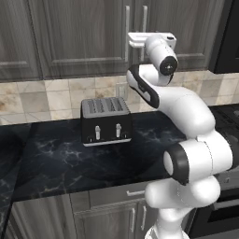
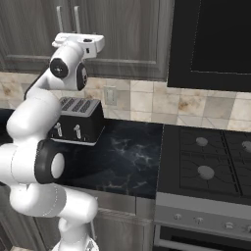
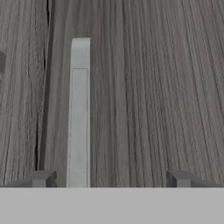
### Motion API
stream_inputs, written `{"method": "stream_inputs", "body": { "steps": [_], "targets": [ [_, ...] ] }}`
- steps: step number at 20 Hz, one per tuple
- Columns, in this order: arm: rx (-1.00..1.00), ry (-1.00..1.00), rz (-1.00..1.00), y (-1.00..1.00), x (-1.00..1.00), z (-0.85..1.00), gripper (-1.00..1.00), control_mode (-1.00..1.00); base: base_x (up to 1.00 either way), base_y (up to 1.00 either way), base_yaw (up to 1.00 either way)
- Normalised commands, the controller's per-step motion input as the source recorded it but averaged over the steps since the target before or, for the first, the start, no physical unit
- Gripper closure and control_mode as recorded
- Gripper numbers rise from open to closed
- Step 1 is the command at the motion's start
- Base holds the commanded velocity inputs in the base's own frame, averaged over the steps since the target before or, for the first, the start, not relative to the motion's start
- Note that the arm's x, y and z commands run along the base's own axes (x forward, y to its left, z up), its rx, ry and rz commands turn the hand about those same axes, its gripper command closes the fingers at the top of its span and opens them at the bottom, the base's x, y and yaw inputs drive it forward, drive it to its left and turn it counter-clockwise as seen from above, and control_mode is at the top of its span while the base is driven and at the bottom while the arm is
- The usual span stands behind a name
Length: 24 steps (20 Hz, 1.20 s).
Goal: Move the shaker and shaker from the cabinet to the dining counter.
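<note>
Two dark fingertips (image 3: 41,178) of the wide-open claw (image 3: 111,179) are seen at the bottom, close to the shut cabinet (image 3: 144,87), with its silver handle (image 3: 79,113) between them, left of middle.

Glossy white rounded arm (image 1: 186,112), dark joint bands, black caps.

Kitchen: toaster (image 1: 106,120), stove (image 2: 206,164), cabinet (image 1: 70,37).

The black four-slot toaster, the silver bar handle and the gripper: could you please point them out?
Black four-slot toaster (image 1: 106,122): left base view, front face.
Silver bar handle (image 3: 79,118): hand view, mid-bar.
Gripper (image 3: 111,178): hand view, between fingertips.
</note>
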Motion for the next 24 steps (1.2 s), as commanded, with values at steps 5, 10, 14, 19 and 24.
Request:
{"method": "stream_inputs", "body": {
  "steps": [5,10,14,19,24],
  "targets": [
    [0.0,0.05,-0.05,0.0,0.65,0.0,-1.0,-1.0,0.0,0.0,0.0],
    [0.0,0.05,-0.05,-0.03,0.64,0.0,-1.0,-1.0,0.0,0.0,0.0],
    [0.0,0.04,-0.05,-0.39,0.27,0.0,-1.0,-1.0,0.0,0.0,0.0],
    [0.0,0.0,-0.02,-0.7,-0.01,0.01,1.0,-1.0,0.0,0.0,0.0],
    [0.07,0.0,0.0,-0.98,-0.42,0.1,1.0,-1.0,0.0,0.0,0.0]
  ]
}}
